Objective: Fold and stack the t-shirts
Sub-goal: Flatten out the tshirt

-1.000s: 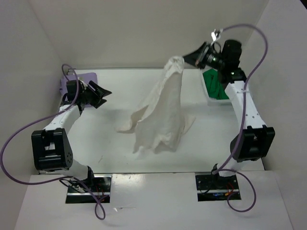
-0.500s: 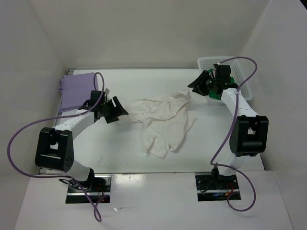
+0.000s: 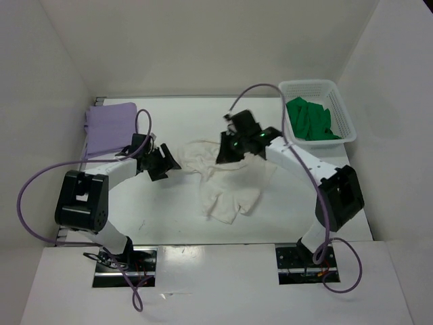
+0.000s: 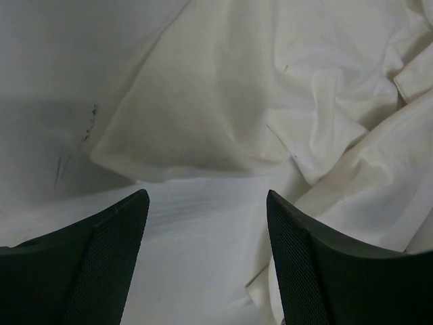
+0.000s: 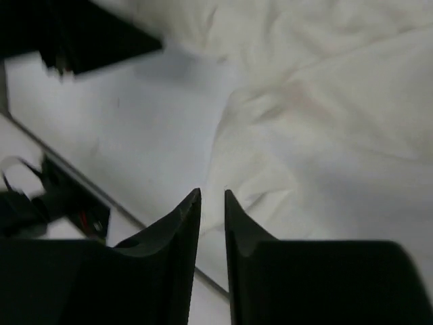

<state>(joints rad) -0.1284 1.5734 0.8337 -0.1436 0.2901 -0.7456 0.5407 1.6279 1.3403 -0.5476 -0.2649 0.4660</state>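
Note:
The cream white t-shirt [image 3: 233,181] lies crumpled on the middle of the table, also seen in the left wrist view [image 4: 237,101] and the right wrist view [image 5: 325,115]. My left gripper [image 3: 166,162] is low at the shirt's left edge, open, with bare table between its fingers [image 4: 206,203]. My right gripper [image 3: 223,152] hovers over the shirt's upper part, its jaws only a narrow gap apart with nothing between them [image 5: 212,196]. The lavender t-shirt [image 3: 110,125] lies flat at the back left. The green t-shirt [image 3: 310,120] is bunched in the basket.
A white mesh basket [image 3: 345,112] stands at the back right corner. White walls close in the table on the left, back and right. The arm bases and loose purple cables [image 3: 40,183] sit along the near edge.
The right gripper let go of the cream shirt, which dropped from hanging high to lying on the table. The right arm swung down and left over it. The left gripper moved right to the shirt's edge.

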